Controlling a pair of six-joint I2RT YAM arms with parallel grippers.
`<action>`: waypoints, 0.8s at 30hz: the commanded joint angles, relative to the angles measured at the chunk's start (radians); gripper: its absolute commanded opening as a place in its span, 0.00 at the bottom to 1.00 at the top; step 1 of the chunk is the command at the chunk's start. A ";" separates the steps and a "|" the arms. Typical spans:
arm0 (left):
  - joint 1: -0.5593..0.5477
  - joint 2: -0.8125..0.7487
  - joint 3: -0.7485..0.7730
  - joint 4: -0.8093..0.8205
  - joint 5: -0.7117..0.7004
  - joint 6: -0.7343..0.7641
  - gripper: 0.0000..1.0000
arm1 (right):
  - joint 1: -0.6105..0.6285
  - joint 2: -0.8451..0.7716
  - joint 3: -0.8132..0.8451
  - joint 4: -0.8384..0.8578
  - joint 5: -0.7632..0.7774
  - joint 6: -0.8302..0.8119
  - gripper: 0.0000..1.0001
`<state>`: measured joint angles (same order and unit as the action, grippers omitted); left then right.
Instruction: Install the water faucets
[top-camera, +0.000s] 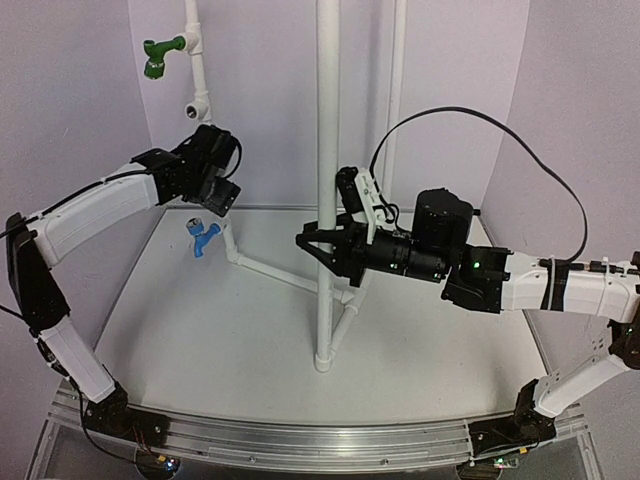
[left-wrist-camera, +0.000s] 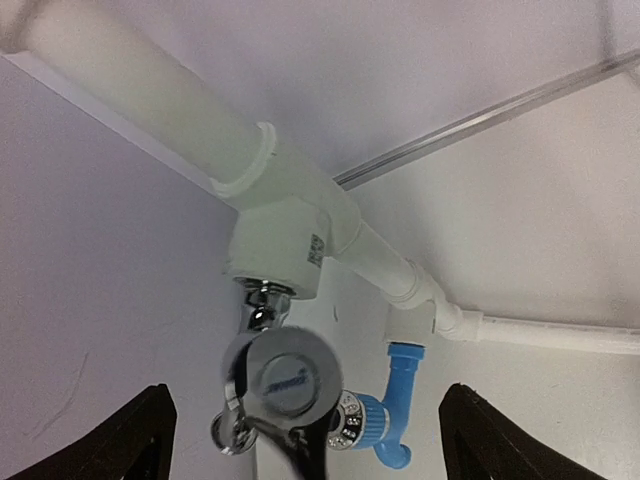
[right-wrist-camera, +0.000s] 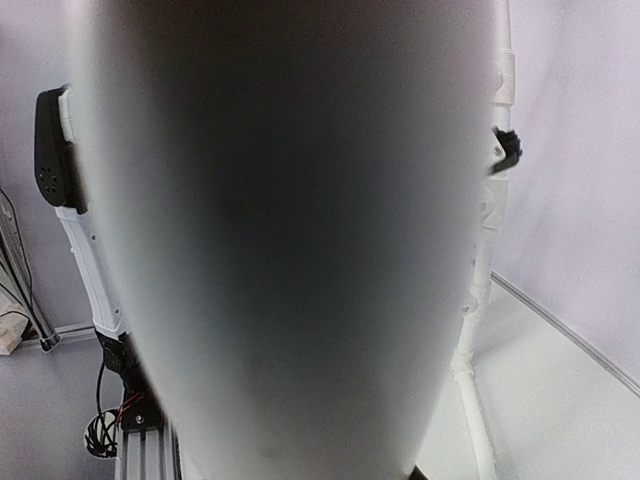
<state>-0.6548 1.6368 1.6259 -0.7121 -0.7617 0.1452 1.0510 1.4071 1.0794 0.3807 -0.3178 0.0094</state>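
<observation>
Status on the faucets:

- Green faucet (top-camera: 160, 55) is seen mounted high on the pipework at the far left corner of the bench (top-camera: 200, 340). It is judged done.
- Blue faucet (top-camera: 203, 238) is seen seated in a low fitting near the far left corner, just above the bench surface, spout down. It looks installed, though thread depth cannot be read.
- Chrome faucet (left-wrist-camera: 275, 385) is seen with its stem entered into the port of the white tee fitting (left-wrist-camera: 285, 240), just beside the blue one in the left wrist view. Some bright stem is left showing below the tee, so full tightening cannot be confirmed.

Left gripper (left-wrist-camera: 308, 398): spread wide, nothing held. The fingers (left-wrist-camera: 150, 435) are seen well to either side of the chrome faucet, with no contact shown.

Right gripper (top-camera: 327, 245): placed around the upright pipe (top-camera: 327, 120) at mid-bench, presumably to steady the frame. The right wrist view is filled by the blurred pipe, so it cannot be told whether the pipe is actually clamped or only straddled.

Judgement: all three taps are in their ports and the task is close to finished. What is probably left is a last tightening or orientation check on the chrome one, then release of the pipe. Cross-threading cannot be ruled out from these views.
</observation>
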 joint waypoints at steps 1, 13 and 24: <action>0.001 -0.226 -0.005 -0.005 0.245 -0.151 0.96 | 0.020 0.008 0.036 0.012 -0.091 0.178 0.00; 0.411 -0.457 -0.194 0.138 1.047 -0.595 0.97 | 0.020 0.035 0.050 0.012 -0.117 0.184 0.00; 0.782 -0.390 -0.739 1.289 1.697 -1.650 0.95 | 0.020 0.026 0.045 0.018 -0.118 0.189 0.00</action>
<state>0.1235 1.1941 1.0075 -0.1172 0.6547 -0.9899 1.0508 1.4212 1.0901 0.3832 -0.3275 0.0090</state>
